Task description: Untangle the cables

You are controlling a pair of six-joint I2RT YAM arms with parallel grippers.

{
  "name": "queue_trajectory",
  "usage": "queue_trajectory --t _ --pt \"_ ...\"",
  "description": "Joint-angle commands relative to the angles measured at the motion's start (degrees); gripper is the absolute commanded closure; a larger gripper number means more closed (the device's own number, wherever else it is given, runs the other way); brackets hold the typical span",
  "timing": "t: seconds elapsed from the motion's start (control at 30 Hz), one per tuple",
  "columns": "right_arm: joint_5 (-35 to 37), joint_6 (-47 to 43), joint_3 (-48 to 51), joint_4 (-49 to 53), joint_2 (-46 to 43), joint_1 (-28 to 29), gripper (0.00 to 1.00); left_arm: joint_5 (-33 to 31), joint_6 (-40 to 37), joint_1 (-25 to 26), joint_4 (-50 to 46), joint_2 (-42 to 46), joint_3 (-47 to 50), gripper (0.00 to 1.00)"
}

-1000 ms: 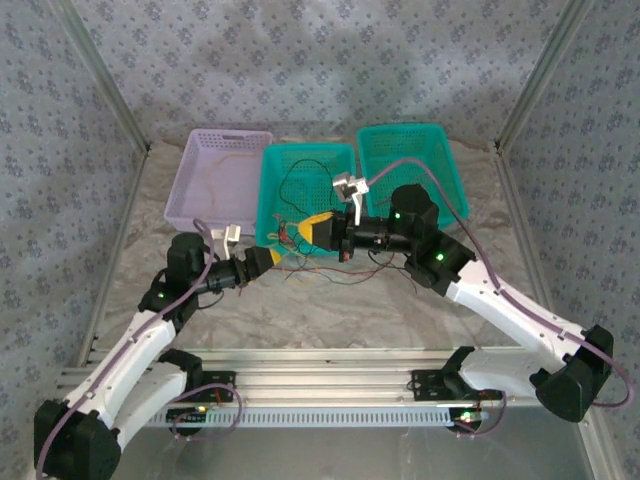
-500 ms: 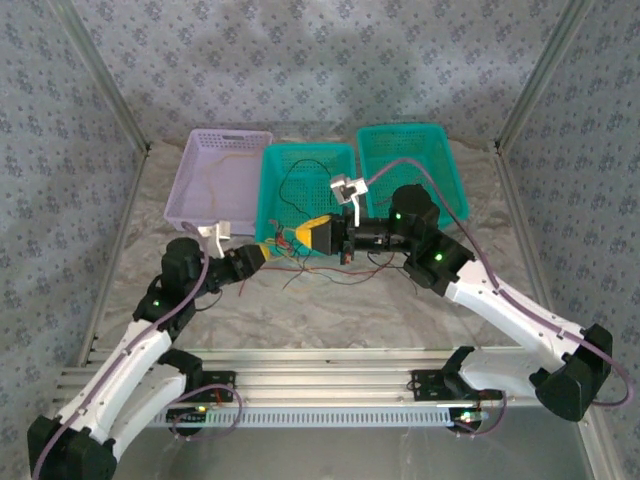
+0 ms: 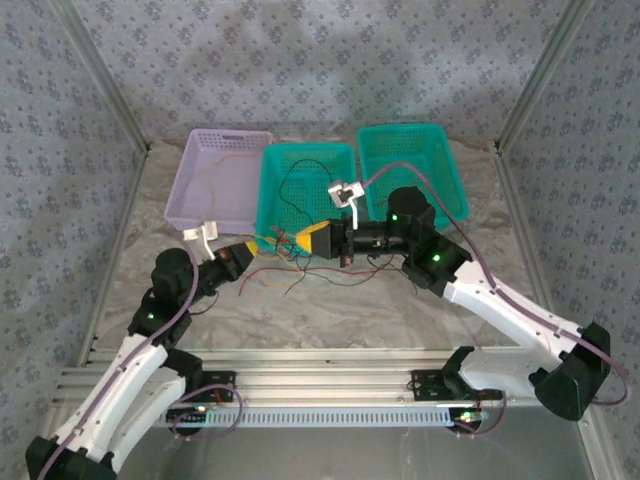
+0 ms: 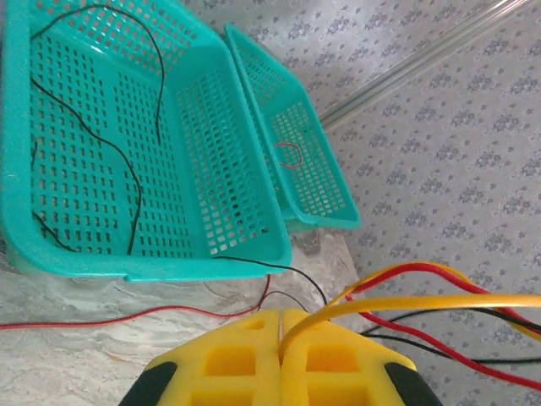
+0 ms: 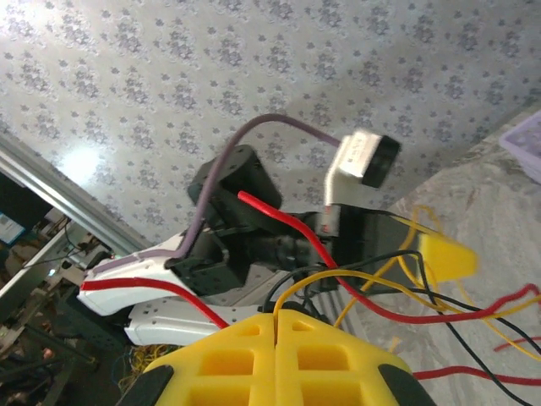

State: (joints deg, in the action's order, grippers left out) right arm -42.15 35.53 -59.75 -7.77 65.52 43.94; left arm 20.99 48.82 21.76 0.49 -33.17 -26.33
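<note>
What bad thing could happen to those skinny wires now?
Both jaws are shut on the bunch of wires, close together. Pulling apart could tighten the tangle or snap the thin yellow wire. The red wire trailing past the teal basket might catch on it.

Three baskets are sitting on the table — one lilac basket and two teal ones, the middle basket and the right basket. Two arms are reaching over it, the left arm and the right arm. Each is carrying one gripper, the left gripper and the right gripper, and each gripper is showing two yellow fingers. Two white cameras are riding on the wrists, the left camera and the right camera. The cables are showing in four colours — red, yellow, black and pale. The strands in the tangle are lying too knotted to count. One red strand is lying alone in the right basket and one pale strand in the lilac basket.
</note>
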Motion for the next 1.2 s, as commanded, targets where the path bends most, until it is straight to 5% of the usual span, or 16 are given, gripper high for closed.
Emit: queue_trajectory --t 0.0,0.47,1.0,1.17 --pt "1.45 -1.34 1.41 1.77 -3.38 -2.44 1.0 -2.03 -2.92 0.26 -5.62 2.66 -4.18 1.0" --pt "12.25 -5.04 7.53 17.28 -12.36 -11.94 1.0 -3.74 -11.21 0.08 -23.66 7.33 -17.99 1.0" --pt "27.09 -0.66 15.84 39.37 -21.13 -27.26 1.0 -10.36 -20.25 0.03 -31.17 4.56 -33.93 1.0" --pt "36.98 -1.06 17.03 46.73 -24.02 -29.44 1.0 -12.21 -22.86 -0.03 -33.62 2.6 -37.72 1.0"
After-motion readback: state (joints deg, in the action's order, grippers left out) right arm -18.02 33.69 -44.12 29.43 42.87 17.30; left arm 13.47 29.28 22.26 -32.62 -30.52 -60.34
